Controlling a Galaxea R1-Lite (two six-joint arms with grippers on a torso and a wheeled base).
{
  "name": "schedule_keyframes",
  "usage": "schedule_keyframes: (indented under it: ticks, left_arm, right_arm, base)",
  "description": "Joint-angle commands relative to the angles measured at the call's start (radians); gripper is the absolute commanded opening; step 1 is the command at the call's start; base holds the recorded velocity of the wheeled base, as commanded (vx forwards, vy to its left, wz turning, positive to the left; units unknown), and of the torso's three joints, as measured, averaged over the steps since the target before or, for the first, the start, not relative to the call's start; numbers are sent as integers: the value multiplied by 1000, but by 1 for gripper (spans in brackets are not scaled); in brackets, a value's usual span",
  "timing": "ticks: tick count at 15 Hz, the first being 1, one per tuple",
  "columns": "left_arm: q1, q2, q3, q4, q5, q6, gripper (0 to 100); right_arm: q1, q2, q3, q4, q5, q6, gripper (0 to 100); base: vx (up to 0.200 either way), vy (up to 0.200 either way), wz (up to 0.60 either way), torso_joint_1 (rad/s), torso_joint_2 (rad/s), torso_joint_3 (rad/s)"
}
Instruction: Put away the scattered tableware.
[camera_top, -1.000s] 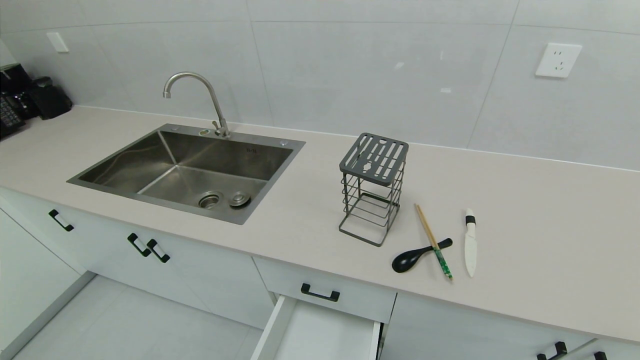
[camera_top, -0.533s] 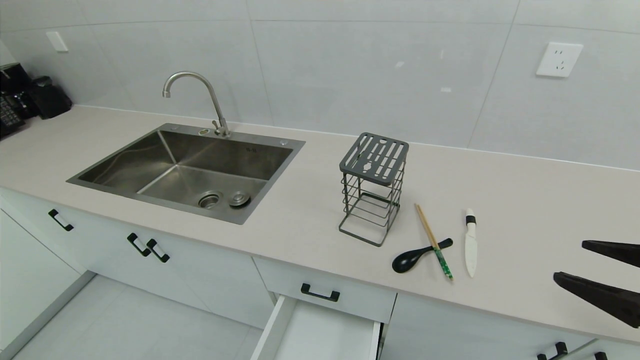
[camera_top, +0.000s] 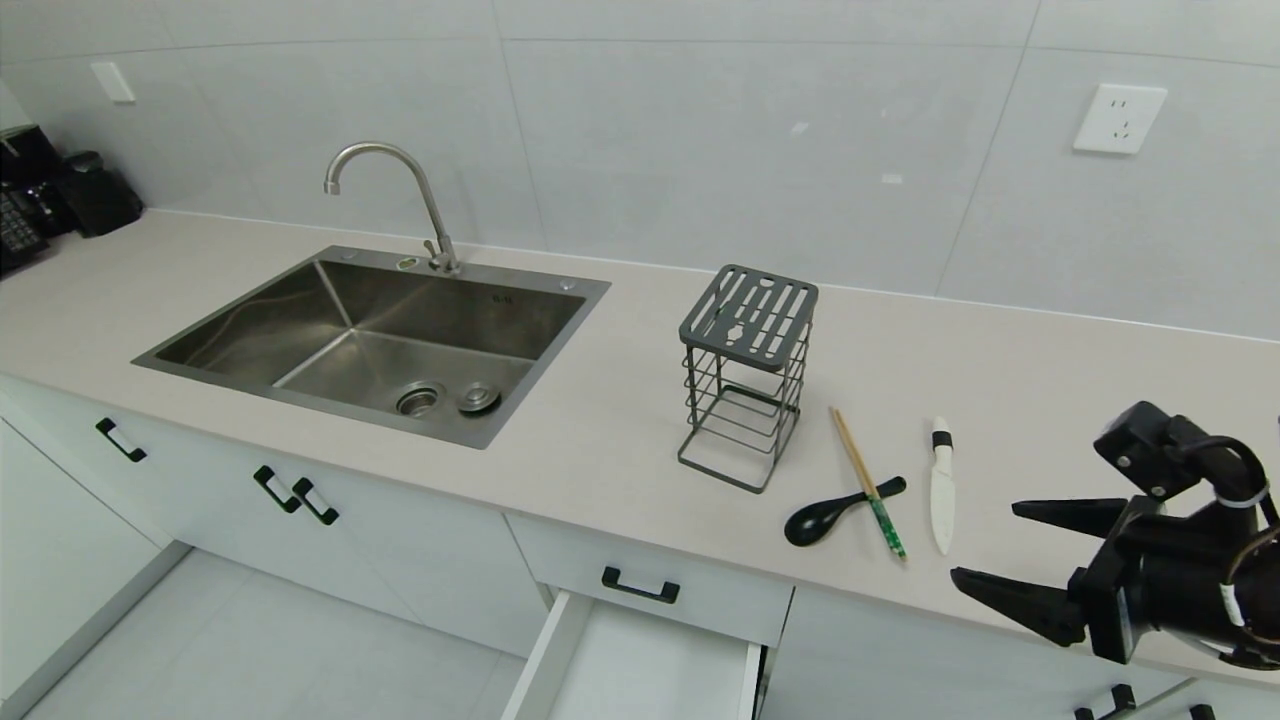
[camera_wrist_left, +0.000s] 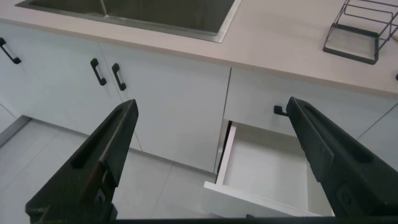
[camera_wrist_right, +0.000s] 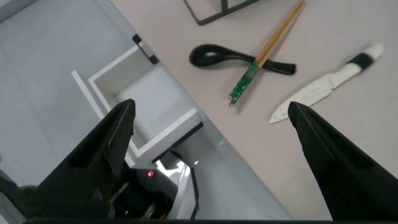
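The right gripper (camera_top: 985, 543) hangs at the counter's (camera_top: 600, 430) front edge, jaws spread wide and holding nothing. The left gripper (camera_wrist_left: 208, 109), equally wide apart, sits low before the open drawer (camera_top: 640, 670). Nearby on the counter, chopsticks (camera_top: 866, 482) cross a black spoon's (camera_top: 825, 520) handle, with a white knife (camera_top: 940, 487) just beside. Behind stands the rack (camera_top: 745, 375), and farther left lies the sink (camera_top: 330, 407).
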Motion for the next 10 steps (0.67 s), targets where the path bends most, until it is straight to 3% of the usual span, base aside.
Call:
schedule_keyframes:
  ticks: [1,5,7,10]
  left_arm:
    - [0,0,0,0,0,-1,100]
    - [0,0,0,0,0,-1,100]
    - [0,0,0,0,0,-1,100]
    - [0,0,0,0,0,-1,100]
  right_arm:
    - [7,85,-10,-2,-9,6,100]
    - [10,253,-98,-67,-19,23,100]
    - [13,312,-101,-139,-73,57,100]
    - [31,371,-148,-133,-139,63,100]
  base:
    - [0,0,0,0,0,0]
    - [0,0,0,0,0,0]
    - [0,0,0,0,0,0]
    - [0,0,0,0,0,0]
